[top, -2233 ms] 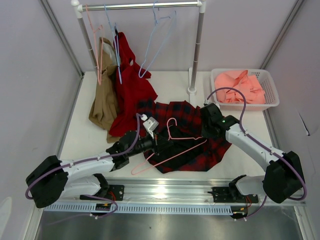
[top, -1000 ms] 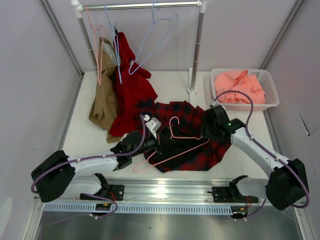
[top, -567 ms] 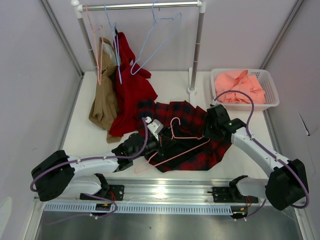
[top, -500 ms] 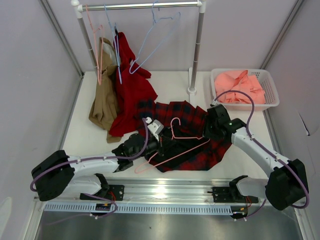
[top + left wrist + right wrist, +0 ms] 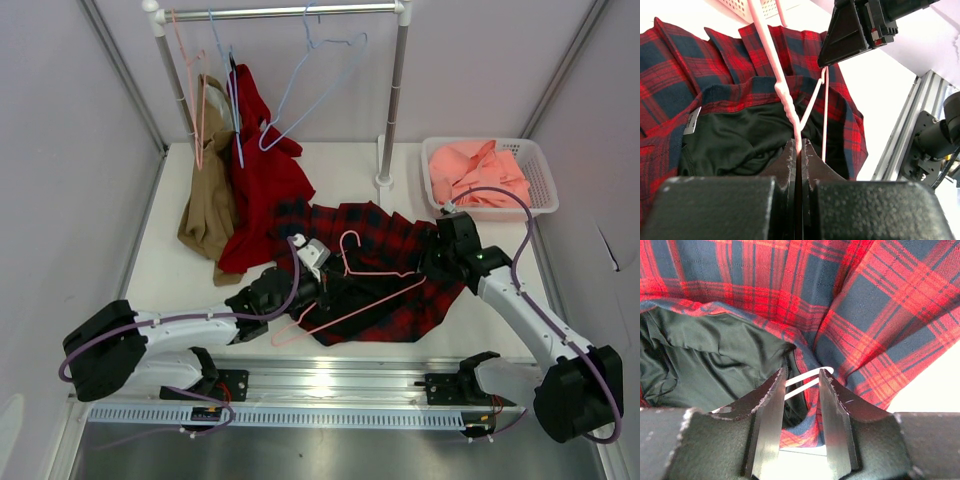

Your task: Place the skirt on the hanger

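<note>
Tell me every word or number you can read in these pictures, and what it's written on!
No text can be read anywhere in these pictures.
The only label is a small grey tag sewn at the edge of the black lining of the skirt; any print on it is too small and blurred to read.

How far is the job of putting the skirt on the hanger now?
Done: the left gripper is shut on the hanger, which lies over the skirt. In hand: the right gripper has its jaws around the hanger's end; whether it pinches is unclear. Left: the skirt lies spread on the table, not yet carried by the hanger.
</note>
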`<state>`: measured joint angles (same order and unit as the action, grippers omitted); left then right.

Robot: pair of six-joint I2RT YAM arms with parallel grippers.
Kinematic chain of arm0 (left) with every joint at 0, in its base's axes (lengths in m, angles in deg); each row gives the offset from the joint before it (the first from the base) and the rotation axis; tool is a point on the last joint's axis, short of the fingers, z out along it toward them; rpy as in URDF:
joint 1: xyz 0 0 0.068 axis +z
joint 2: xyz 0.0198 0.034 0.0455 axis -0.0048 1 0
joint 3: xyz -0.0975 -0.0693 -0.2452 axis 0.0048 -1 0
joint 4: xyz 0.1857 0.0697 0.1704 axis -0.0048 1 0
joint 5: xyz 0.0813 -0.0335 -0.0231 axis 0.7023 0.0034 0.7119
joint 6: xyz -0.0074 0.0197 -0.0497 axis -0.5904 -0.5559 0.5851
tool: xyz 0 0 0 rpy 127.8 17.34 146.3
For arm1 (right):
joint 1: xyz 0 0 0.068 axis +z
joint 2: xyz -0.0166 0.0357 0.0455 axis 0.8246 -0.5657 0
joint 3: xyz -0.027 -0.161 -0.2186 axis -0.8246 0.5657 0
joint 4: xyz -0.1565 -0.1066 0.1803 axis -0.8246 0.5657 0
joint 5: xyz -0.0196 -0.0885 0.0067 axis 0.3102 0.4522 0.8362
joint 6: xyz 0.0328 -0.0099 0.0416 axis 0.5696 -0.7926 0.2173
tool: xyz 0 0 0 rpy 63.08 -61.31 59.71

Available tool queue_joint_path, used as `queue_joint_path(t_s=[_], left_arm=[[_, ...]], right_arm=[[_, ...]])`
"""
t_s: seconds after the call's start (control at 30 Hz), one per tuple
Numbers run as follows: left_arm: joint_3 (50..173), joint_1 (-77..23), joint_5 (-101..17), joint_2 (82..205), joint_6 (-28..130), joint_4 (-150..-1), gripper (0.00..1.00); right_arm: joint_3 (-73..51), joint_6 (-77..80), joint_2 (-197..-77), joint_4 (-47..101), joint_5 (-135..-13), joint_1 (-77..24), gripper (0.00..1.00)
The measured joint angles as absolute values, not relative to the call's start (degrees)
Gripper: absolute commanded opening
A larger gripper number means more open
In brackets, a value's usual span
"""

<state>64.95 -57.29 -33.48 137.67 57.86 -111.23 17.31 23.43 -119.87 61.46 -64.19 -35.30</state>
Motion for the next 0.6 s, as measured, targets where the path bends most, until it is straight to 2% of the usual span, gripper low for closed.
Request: queue_joint_path(t_s=[0.3,0.6], left_arm=[[65.28,-58.10,-31.93,136.43,56.06,-107.58,0.00],[66.96,-58.38,-27.01,125.04,54.47,-94.82,0.00]], right_arm=[[19.91,23.87,-119.22,59.87,-66.51,-36.07,0.38],[19.78,23.82,-114.58,60.00,-65.96,-35.06,0.36]])
